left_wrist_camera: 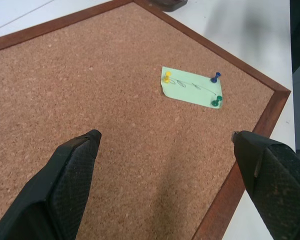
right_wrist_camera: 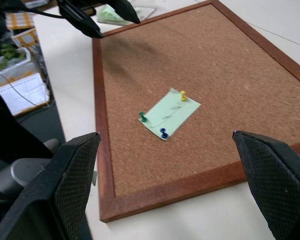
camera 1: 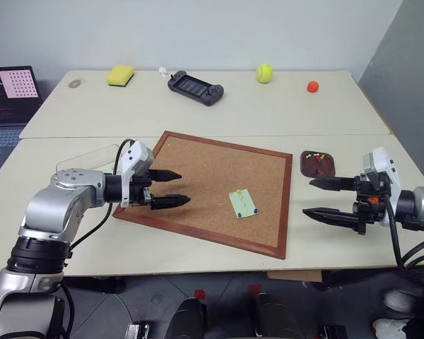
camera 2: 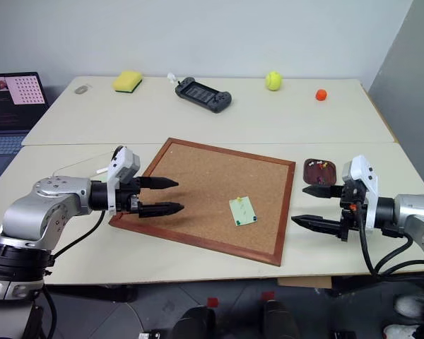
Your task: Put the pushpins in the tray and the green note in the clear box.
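On the near right part of the wood-framed corkboard [camera 1: 212, 192], the pale green square paper note [camera 1: 242, 203] lies pinned by yellow [left_wrist_camera: 167, 76], dark blue [left_wrist_camera: 216, 76] and green [left_wrist_camera: 217, 102] pushpins. Nothing is moved yet, I judge. Left gripper [camera 1: 173, 188] and right gripper [camera 1: 326, 198] hover, fingers spread, empty. Farther right sits the small dark brown tray [camera 1: 316, 163]; far left, the clear plastic box [camera 1: 92, 158].
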